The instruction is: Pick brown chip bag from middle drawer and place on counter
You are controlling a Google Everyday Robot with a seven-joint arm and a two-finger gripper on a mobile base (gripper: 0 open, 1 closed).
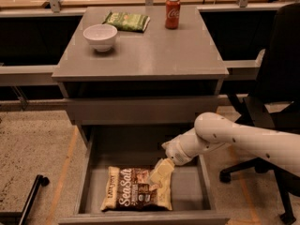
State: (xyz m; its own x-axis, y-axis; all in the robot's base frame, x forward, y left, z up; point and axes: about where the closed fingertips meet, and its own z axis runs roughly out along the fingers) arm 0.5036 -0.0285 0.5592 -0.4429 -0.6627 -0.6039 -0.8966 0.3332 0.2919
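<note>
The brown chip bag lies flat on the floor of the open middle drawer, its white "Sea Salt" lettering facing up. My gripper reaches down from the white arm at the right and sits on the bag's upper right corner, touching or just above it. The grey counter is the cabinet top above the drawer.
On the counter stand a white bowl, a green snack bag and a red soda can. A black office chair stands at the right. A black bar lies on the speckled floor at the left.
</note>
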